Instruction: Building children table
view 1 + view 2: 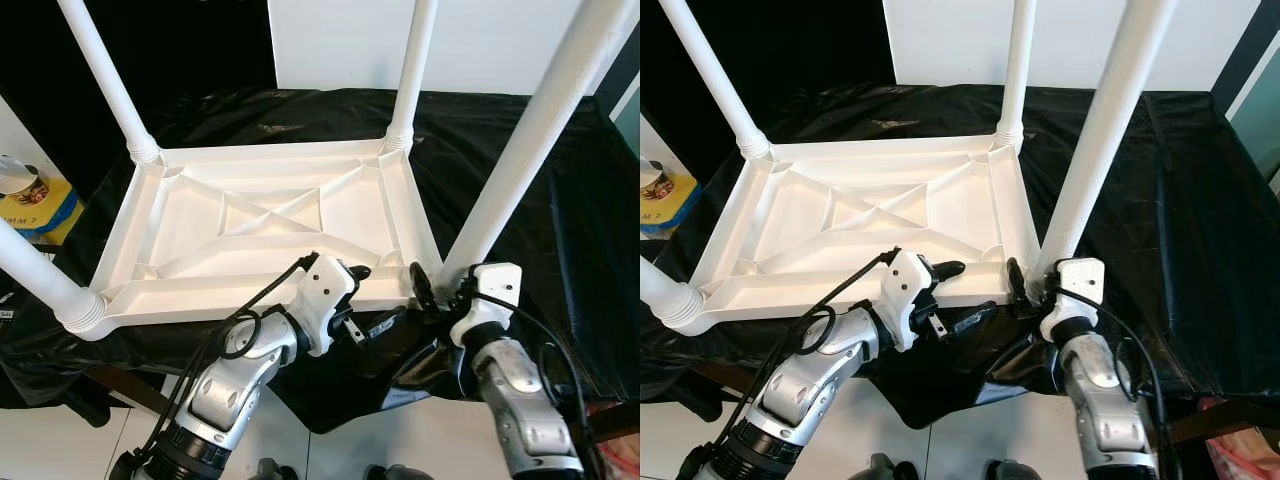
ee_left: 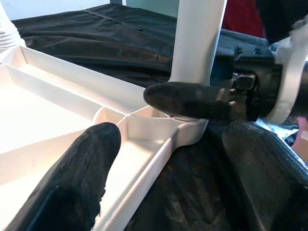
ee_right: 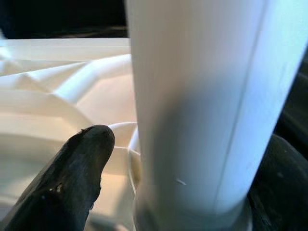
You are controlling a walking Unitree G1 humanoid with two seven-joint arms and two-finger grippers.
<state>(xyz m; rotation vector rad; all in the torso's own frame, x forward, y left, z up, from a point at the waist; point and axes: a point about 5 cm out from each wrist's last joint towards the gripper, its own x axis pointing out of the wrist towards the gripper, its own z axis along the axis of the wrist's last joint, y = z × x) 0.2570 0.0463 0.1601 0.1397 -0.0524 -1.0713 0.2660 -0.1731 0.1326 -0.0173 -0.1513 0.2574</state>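
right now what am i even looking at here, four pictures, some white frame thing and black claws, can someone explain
It is a humanoid robot with two silver arms ending in black two-fingered grippers. The two wide pictures come from cameras in its head, looking down. The two close-ups come from cameras on its wrists, looking along the fingers.

On a surface covered with black sheet lies a white plastic children's table, upside down, ribbed underside facing up. Four white legs stand up from its corners.

The right gripper has its jaws around the base of the near right leg; whether they squeeze it is unclear. The left gripper is open at the table's near edge beside that corner, one finger over the rim and one below, holding nothing.
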